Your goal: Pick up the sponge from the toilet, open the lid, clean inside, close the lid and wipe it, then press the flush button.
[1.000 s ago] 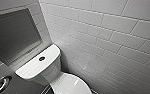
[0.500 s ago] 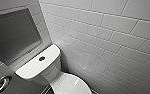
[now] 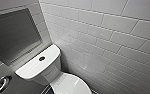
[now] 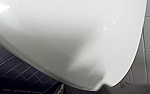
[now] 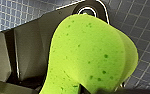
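Right, head view first: the toilet sits in the corner, white tank top (image 3: 38, 63) w/ the flush button (image 3: 41, 58) in its middle. Below it the lid (image 3: 71, 86) looks to be down over the bowl, only partly in frame. Pale tiled wall (image 3: 111, 37) to one side, dark recessed panel (image 3: 13, 35) behind the tank, chrome rail (image 3: 1, 83) by the bottom corner.

Left wrist view: a white glossy curve (image 4: 66, 37) v. close to the cam, prob. the lid or the bowl, can't say which. Dark tiled floor (image 4: 13, 72) beneath it. Left claw: can't tell if it's open or closed.

Right wrist view: the sponge (image 5: 91, 57), big and bright green, is off the toilet and up over the dark floor. The right claw (image 5: 91, 90) seems clamped on its lower end, w/ most of the sponge sticking free beyond the grip.

Risks, as I judge them: the grip is near one end of a soft thing, so pressing it against the bowl could fold it or twist it out of the claw. The lid looks smooth & glossy, so a claw edge may skate off it. The left arm is v. near that white curve; a small misjudged move could knock it.
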You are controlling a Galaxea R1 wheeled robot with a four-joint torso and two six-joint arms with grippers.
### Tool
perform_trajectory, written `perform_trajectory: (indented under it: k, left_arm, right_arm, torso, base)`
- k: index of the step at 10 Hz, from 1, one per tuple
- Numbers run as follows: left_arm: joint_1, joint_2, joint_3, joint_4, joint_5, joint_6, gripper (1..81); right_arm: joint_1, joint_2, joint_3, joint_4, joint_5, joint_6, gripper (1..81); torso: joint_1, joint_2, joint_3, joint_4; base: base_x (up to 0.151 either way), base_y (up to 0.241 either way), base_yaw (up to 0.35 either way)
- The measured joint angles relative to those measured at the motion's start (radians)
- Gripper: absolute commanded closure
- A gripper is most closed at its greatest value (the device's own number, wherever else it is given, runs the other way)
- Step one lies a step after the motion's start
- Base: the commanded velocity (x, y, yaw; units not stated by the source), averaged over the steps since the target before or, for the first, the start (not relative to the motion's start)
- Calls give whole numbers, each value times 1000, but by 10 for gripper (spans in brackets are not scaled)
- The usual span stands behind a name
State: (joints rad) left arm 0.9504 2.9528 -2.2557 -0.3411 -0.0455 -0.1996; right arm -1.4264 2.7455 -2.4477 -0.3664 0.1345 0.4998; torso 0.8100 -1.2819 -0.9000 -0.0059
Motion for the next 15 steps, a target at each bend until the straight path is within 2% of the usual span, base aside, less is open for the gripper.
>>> perform_trajectory:
  k: [3,15]
  left_arm:
    - [-2,-13,22,-1,0,-7,10]
    - [-3,-162,285,-12,-50,-41,10]
  right_arm:
    - [0,0,0,0,0,0,811]
    - [5,0,2,0,0,0,811]
  torso:
    - [0,0,0,0]
    - [0,0,0,0]
  base:
    - [0,0,0]
    - [0,0,0]
